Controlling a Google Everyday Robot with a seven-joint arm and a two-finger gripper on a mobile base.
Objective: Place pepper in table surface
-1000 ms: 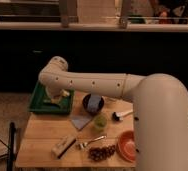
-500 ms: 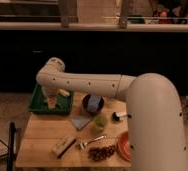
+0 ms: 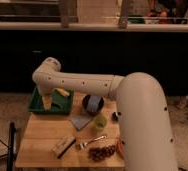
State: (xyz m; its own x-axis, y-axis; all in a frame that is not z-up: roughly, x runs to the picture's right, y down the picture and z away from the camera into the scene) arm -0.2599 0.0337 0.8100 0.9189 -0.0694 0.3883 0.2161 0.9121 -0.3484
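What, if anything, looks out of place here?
Nothing stands out. The gripper is over the green tray, beside a yellowish piece. The bowl, cloth and fork sit on the table surface, with nothing visibly spilled or tipped.

Bulky cream-white arm [image 3: 137,115], smooth rounded tube segments, domed joint cap, small dark dots along forearm and big link, pale gripper [image 3: 47,102] at ten o'clock of the table [image 3: 42,137]
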